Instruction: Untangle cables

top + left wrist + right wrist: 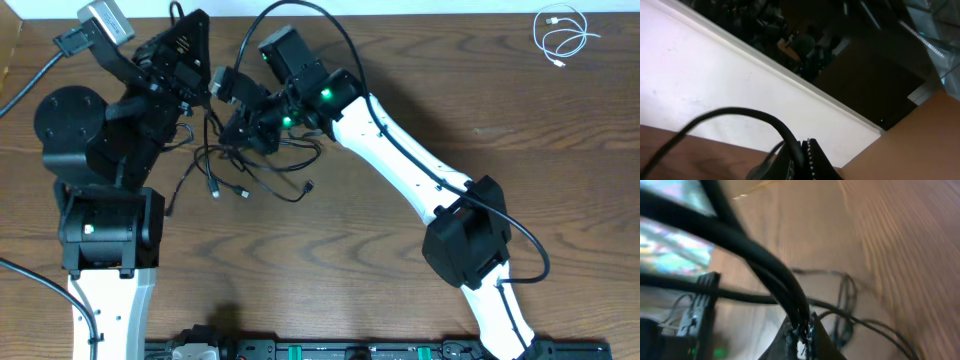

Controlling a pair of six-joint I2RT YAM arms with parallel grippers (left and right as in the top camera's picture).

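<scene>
Two arms (120, 130) (400, 160) meeting over black cables (225, 160), jaws closed

One white cable (560, 35), one tangle of black cables (252, 168) — count unclear — two robot arms (400, 150).

Overhead looking straight down from far on the table (420, 90), camera on my left claw (807, 150) close, tilted up toward a wall (700, 75), camera on my right claw (802, 330) low, sharing the cables (240, 160) with overhead.
</scene>
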